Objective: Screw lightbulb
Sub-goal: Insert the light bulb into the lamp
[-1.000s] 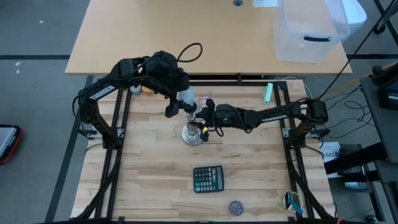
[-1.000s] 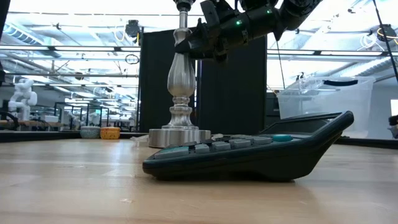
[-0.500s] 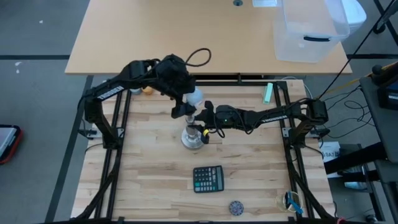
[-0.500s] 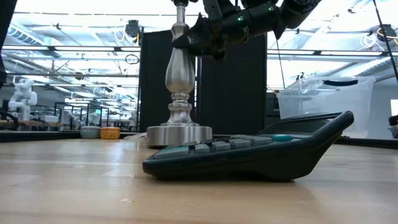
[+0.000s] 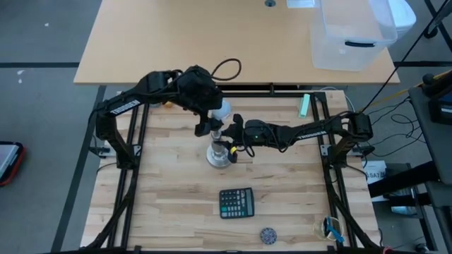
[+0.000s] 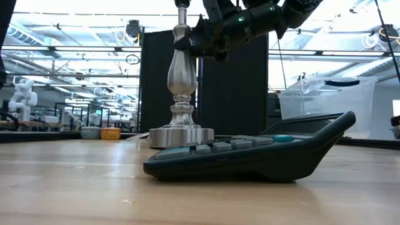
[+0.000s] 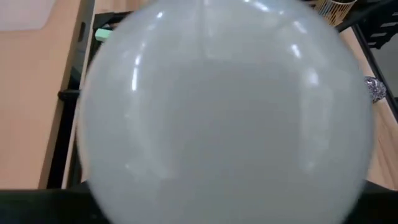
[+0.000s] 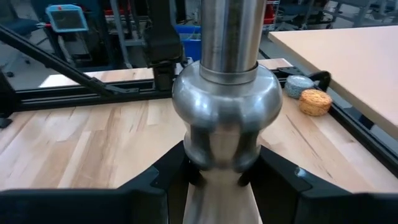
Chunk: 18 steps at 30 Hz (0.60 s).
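The frosted white lightbulb [image 5: 221, 109] fills the left wrist view [image 7: 230, 112]. My left gripper [image 5: 210, 121] is shut on it, just on the far side of the silver stand's top. The silver stand [image 6: 181, 94] rests upright on its round base [image 5: 219, 154] in the middle of the table. My right gripper [image 5: 237, 134] reaches in from the table's right and is shut on the stand's stem [image 8: 227, 124]. I cannot tell whether the bulb touches the socket. My left gripper holds the lightbulb's globe [image 7: 230, 112] high above the table. The globe itself hides the fingers and the place of contact. The bulb is lifted clear of the table. My right gripper pinches the stand's stem just below its bulge [image 8: 217, 165] between its two fingers [image 8: 163, 180]. The fingers come level from the table's right and lie across the stem. The stand is upright with its base [image 6: 181, 136] on the table.
A dark calculator [image 5: 236, 203] lies toward the near edge from the stand. A small orange drum-shaped container and a grey round thing lie at the far left. A green piece [image 5: 304, 106] lies at the far right, a small patterned disc [image 5: 268, 235] near the front edge.
My left gripper has carried the lightbulb a little toward the table's right, closer to the stand's top, turning as it went, then has held nearly still. My right gripper has stayed on the stem.
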Each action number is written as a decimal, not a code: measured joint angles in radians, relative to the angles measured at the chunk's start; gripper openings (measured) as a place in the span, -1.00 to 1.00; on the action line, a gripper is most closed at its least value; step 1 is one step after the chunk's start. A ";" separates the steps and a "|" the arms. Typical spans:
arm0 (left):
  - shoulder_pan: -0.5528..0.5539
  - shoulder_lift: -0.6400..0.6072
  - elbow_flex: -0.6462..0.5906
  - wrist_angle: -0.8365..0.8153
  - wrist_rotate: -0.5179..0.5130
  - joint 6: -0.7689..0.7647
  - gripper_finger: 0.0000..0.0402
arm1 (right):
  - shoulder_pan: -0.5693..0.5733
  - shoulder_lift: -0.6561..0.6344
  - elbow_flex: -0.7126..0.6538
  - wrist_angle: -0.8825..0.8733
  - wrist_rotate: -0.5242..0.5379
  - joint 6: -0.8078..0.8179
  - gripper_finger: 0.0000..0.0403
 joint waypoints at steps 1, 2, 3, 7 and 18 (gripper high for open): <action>-0.002 0.000 0.000 0.000 -0.001 0.000 0.32 | 0.001 0.000 0.000 -0.001 0.008 -0.002 -0.31; -0.002 0.000 0.000 0.000 -0.001 0.000 0.28 | 0.001 0.000 0.000 -0.002 0.016 -0.003 -0.31; -0.002 0.000 0.000 0.000 -0.002 0.000 0.25 | 0.001 0.000 0.000 -0.002 0.023 -0.003 -0.31; -0.002 0.000 0.000 0.000 -0.001 -0.002 0.12 | 0.000 0.000 0.000 -0.007 0.031 -0.003 -0.31; -0.006 0.000 0.000 0.007 0.003 -0.004 -0.09 | 0.002 -0.001 0.002 -0.016 0.055 0.003 -0.31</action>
